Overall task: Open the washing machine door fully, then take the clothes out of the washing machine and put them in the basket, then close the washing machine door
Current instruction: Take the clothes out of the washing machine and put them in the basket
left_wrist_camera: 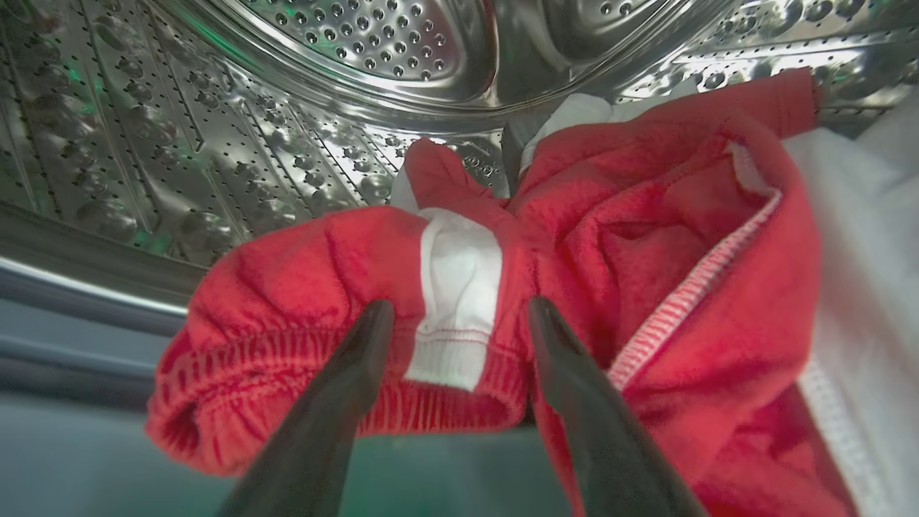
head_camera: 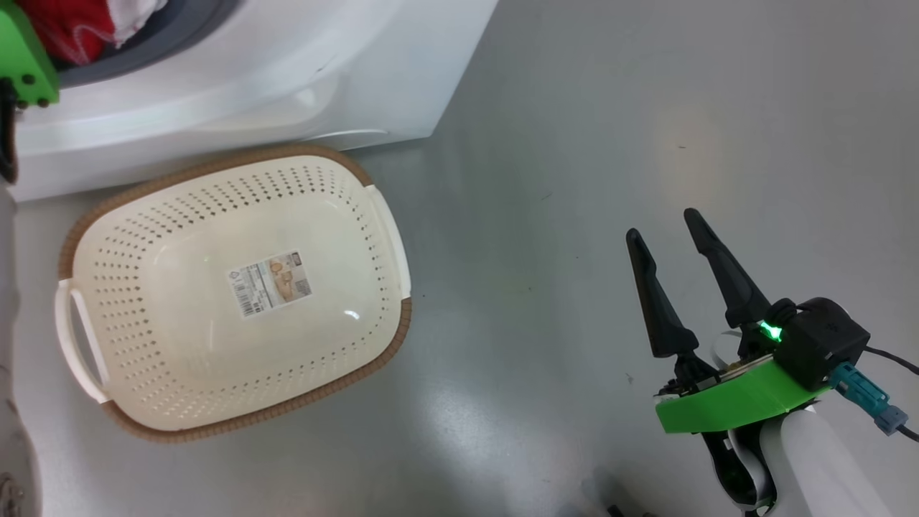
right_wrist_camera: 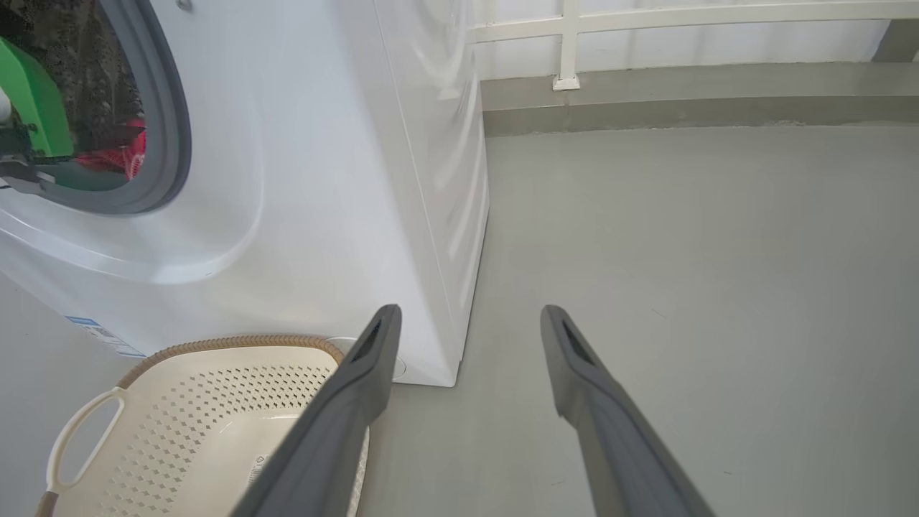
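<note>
The clothes, red fabric with white panels, lie heaped in the steel drum of the washing machine. My left gripper reaches into the drum, open. Its fingers stand either side of a white panel on a red elastic hem; I cannot tell if they touch it. The clothes also show at the gasket in the head view. The cream basket sits on the floor before the machine, a barcode sticker on its bottom. My right gripper hangs open over the floor, right of the basket. The door is out of view.
Grey floor stretches to the right of the machine and basket. A low kerb and white railing run along the far side in the right wrist view. The left arm's green mount sits at the drum opening.
</note>
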